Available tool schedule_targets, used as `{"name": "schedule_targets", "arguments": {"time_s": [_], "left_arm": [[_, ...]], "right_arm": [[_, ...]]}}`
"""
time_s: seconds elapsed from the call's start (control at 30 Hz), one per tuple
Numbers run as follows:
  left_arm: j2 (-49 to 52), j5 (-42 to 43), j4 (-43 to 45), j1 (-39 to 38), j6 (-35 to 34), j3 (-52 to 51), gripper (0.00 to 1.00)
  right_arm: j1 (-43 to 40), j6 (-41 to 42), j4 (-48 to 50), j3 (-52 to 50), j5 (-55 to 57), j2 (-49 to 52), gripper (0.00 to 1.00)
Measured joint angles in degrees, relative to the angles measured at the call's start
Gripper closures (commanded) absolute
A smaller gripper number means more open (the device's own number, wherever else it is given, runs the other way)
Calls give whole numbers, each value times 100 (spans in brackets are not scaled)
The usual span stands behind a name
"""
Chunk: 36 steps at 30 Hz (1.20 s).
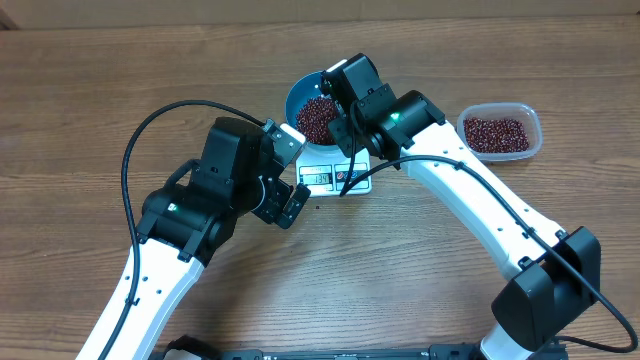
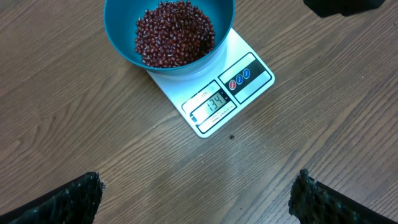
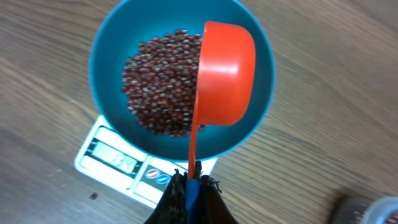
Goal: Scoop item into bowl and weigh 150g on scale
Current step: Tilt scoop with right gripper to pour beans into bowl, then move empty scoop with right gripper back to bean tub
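A clear tub point(image 1: 537, 130) stands on the desk point(image 2: 323, 124), well apart from the scale point(image 2: 252, 59). The scale display reads 134. The blue bowl point(image 2: 121, 37), holding the beans point(image 2: 174, 34), sits on the scale. The right fingers point(image 3: 186, 200) clamp an orange scoop point(image 3: 227, 74) by its handle, with the scoop tilted over the bowl. The left fingers point(image 2: 68, 202) hover wide apart near the scale.

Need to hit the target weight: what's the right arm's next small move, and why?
Probably swing the scoop back to the tub for a small partial scoop: the scale reads 134, short of 150, and the scoop looks tipped out over the bowl.
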Motion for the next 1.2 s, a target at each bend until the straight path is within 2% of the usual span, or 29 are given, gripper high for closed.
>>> {"name": "schedule_targets", "arguments": {"time_s": [0.23, 0.57, 0.83, 1.2], "left_arm": [[0, 0, 0, 0, 0, 0, 1], [0, 0, 0, 0, 2, 0, 0], [0, 0, 0, 0, 2, 0, 0], [0, 0, 0, 0, 0, 0, 0]], "right_arm": [[-321, 24, -83, 0, -901, -188, 96], [-1624, 46, -660, 9, -1663, -977, 96], [-2743, 50, -1504, 31, -960, -1231, 96], [-3731, 50, -1207, -1027, -516, -1231, 96]]}}
